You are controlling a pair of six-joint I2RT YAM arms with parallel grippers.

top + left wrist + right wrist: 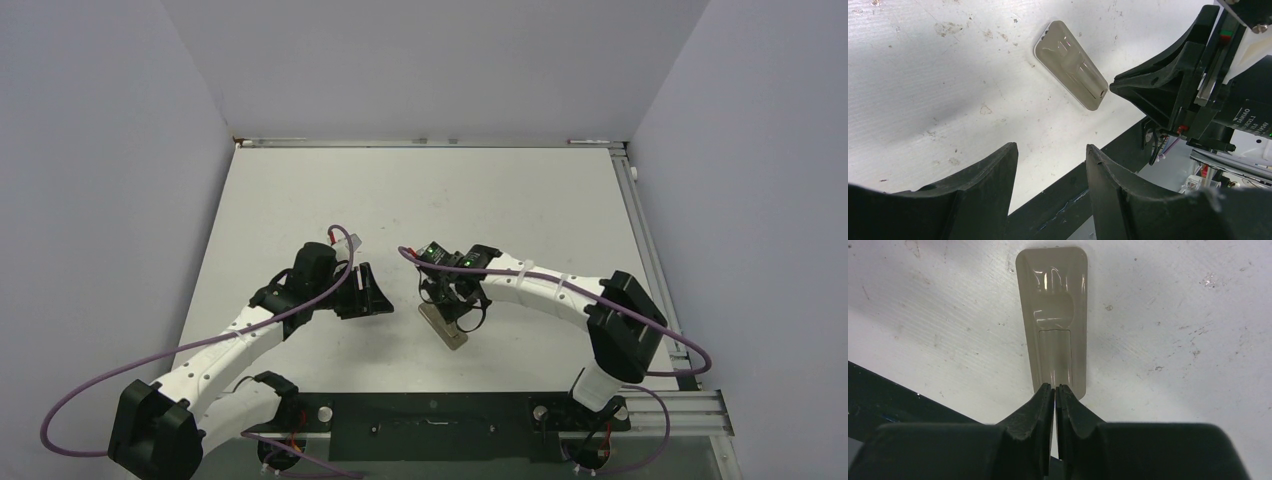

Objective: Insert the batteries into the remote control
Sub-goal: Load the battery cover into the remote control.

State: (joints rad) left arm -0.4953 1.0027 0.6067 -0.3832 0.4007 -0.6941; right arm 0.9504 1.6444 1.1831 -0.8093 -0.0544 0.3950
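The remote control (445, 325) lies flat on the white table, back side up, with its rectangular battery panel showing. It also shows in the left wrist view (1070, 65) and the right wrist view (1053, 315). My right gripper (458, 312) is shut, with nothing between the fingers, and its tips (1054, 390) are at the near end of the remote's back panel. My left gripper (372, 295) is open and empty, left of the remote and apart from it (1050, 150). The batteries are not in view.
The black base rail (430, 425) runs along the table's near edge. Grey walls close in the left, right and back. An aluminium rail (640, 220) lines the right edge. My right gripper's body (1168, 85) stands close to the right of the left fingers.
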